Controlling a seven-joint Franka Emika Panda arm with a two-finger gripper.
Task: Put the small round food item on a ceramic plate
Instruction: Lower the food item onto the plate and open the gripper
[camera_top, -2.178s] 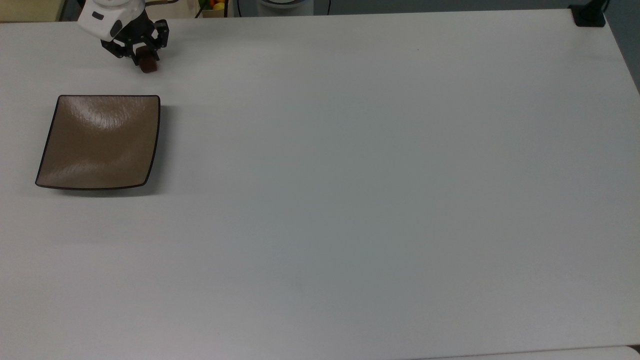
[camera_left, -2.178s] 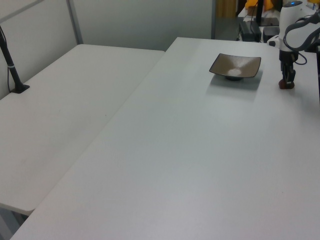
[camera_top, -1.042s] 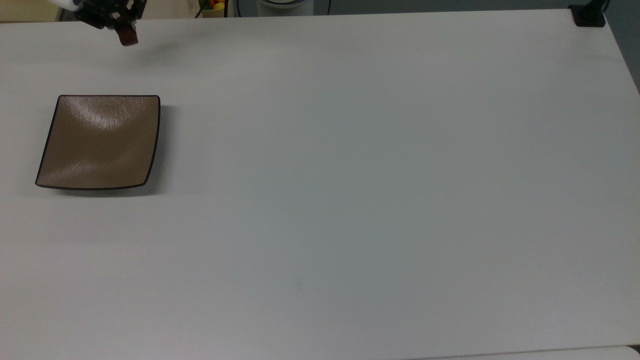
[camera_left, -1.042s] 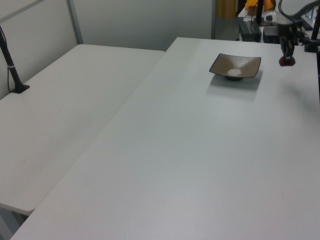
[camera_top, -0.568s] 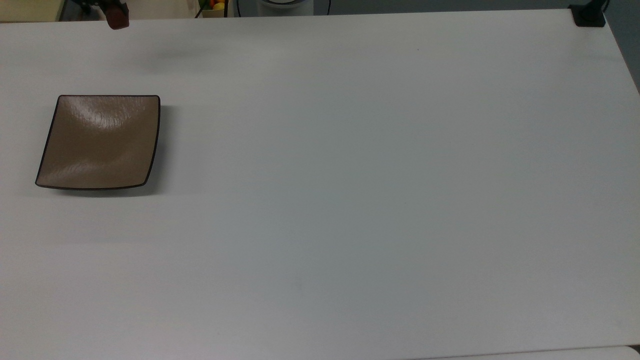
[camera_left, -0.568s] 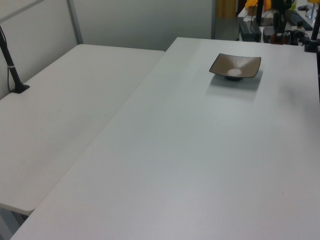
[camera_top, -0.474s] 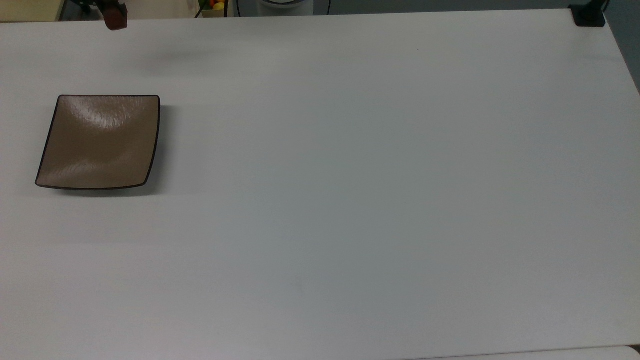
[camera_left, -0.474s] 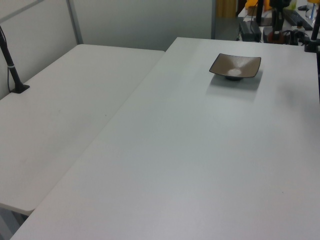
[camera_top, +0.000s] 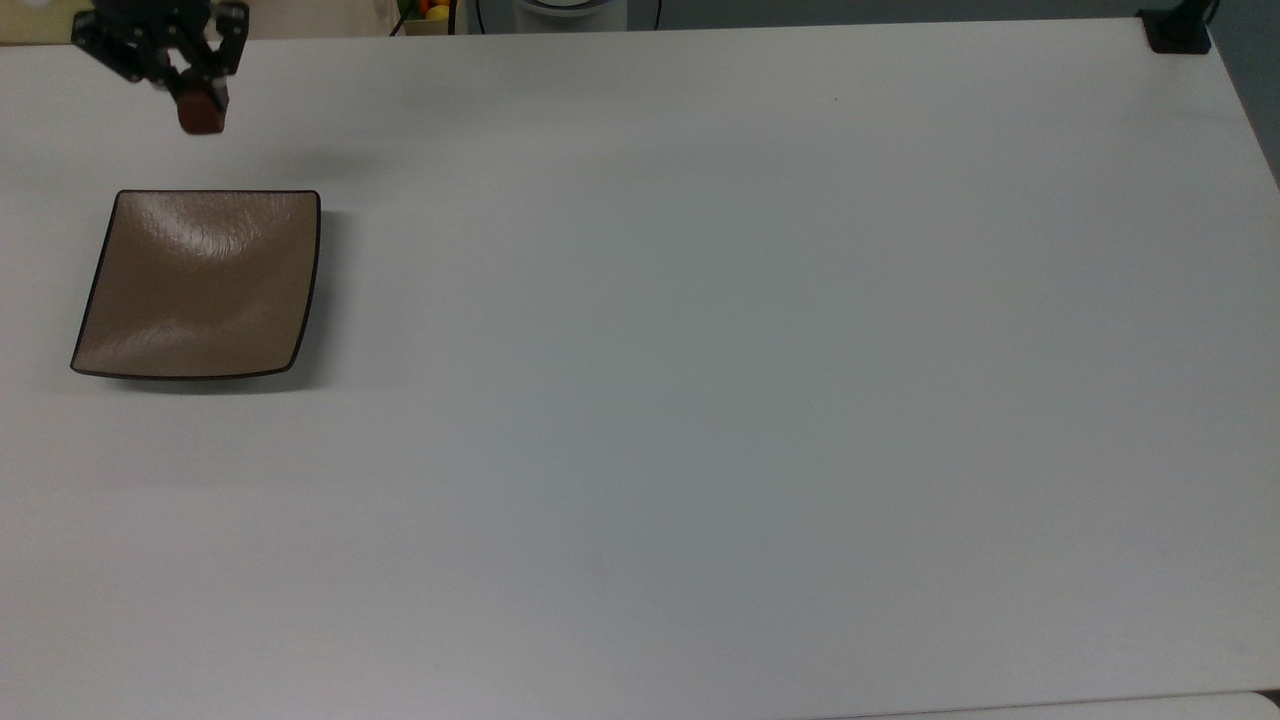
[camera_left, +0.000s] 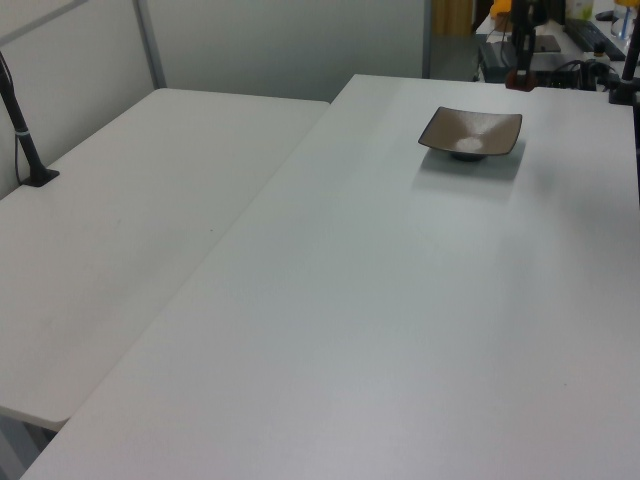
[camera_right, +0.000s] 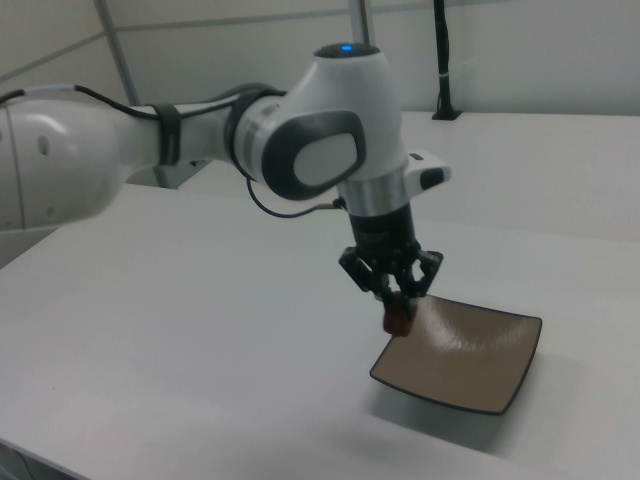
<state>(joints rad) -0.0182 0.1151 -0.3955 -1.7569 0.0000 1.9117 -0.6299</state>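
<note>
Clamped on the small round food item (camera_top: 201, 112), gripper (camera_top: 197, 108) aloft near the table's (camera_top: 700, 350) edge, short of the ceramic plate (camera_top: 200, 285); early release risks a roll-off.

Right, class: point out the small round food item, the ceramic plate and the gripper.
small round food item (camera_top: 201, 113), top view, on its reddish-brown front face.
ceramic plate (camera_top: 200, 290), top view, on its bare tan middle.
gripper (camera_right: 395, 297), right view, midway between the fingertips, which are shut on the item.
</note>
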